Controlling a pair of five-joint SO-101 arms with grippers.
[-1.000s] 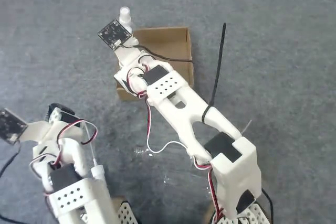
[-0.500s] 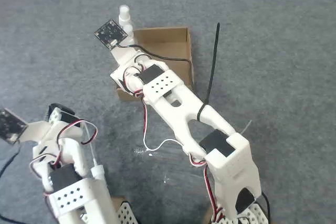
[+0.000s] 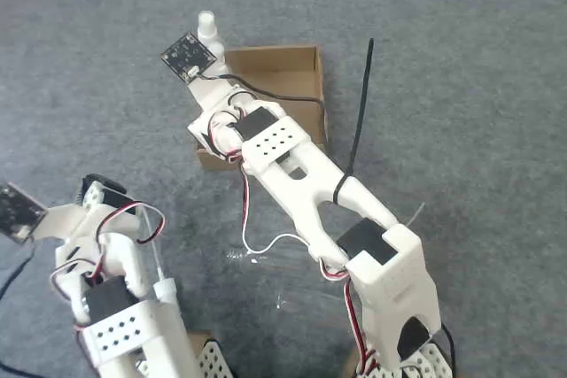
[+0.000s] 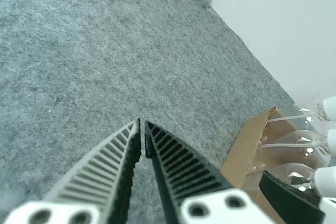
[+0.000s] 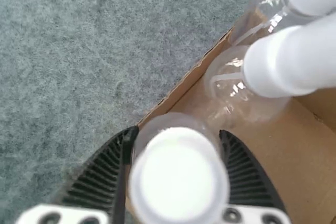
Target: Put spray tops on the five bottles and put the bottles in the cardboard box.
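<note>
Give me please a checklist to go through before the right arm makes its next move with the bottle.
1. The bottle sits loose between the right gripper's fingers: ok.
2. This bottle carries a white spray top: ok.
3. This bottle is fully inside the cardboard box: cannot tell, because it overlaps the box's edge in the right wrist view.
4. Bare floor is free beside the other bottles in the box: ok.
5. The left gripper is shut over the carpet, away from the box: ok.
6. All five bottles are accounted for: cannot tell.
</note>
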